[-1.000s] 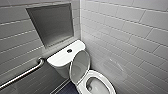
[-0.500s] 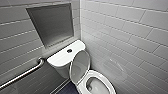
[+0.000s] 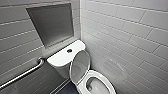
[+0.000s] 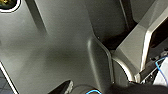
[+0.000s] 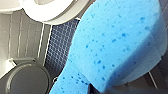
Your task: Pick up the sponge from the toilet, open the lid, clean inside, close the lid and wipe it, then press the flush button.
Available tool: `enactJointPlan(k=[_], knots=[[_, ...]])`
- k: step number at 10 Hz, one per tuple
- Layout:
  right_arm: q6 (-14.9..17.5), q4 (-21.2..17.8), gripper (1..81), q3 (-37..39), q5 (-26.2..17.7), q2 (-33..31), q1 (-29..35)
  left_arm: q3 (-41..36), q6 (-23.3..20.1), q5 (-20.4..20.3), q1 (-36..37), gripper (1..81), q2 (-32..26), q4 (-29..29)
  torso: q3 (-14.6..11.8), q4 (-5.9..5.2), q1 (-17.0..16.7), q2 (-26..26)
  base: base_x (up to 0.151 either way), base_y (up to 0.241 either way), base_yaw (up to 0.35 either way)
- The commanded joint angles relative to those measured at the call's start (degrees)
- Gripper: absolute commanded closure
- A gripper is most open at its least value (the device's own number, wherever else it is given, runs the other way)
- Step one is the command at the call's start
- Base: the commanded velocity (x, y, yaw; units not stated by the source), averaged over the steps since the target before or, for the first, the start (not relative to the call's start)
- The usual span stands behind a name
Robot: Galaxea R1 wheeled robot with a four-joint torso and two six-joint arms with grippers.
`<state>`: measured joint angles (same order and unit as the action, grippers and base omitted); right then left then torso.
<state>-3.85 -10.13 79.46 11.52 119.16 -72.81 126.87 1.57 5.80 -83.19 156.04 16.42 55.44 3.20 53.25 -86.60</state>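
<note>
The white toilet stands in the corner, in the lower middle of the head view. Its oval lid is raised and leans back against the tank, so the bowl is uncovered. The small round flush button sits in the middle of the flat tank top. The bright blue sponge looms large in the right wrist view, with my right gripper shut on it. Beyond it is the toilet's white rim. The left wrist view faces grey parts of the robot's own body.
Grey tiled walls close in on both sides of the toilet. A metal grab bar runs along the left wall, below a framed grey panel. A round grey bin stands on the dark blue tiled floor beside the bowl.
</note>
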Motion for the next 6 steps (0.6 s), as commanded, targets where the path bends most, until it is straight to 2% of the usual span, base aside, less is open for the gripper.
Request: enactJointPlan(k=[1, 2, 6], knots=[[1.8, -0.7, 81.1, -4.3, -1.4, -3.4, 5.1, -0.7, 0.0, 3.5, -0.1, 1.0, -1.2, -0.7, 0.0, 0.0, 0.0, 0.0, 0.0, 0.0, 0.0], [1.7, -0.2, 81.1, -5.7, 0.2, -3.7, 7.2, -0.7, -0.2, 3.4, -0.1, 1.0, -1.2, -0.4, 0.0, 0.0, 0.0, 0.0, 0.0, 0.0, 0.0], [1.3, -1.7, 81.1, -7.3, -0.4, -3.2, 20.6, -0.7, -0.4, 3.9, 0.0, 1.0, -1.3, -0.2, 0.0, 0.0, 0.0, 0.0, 0.0, 0.0, 0.0]])
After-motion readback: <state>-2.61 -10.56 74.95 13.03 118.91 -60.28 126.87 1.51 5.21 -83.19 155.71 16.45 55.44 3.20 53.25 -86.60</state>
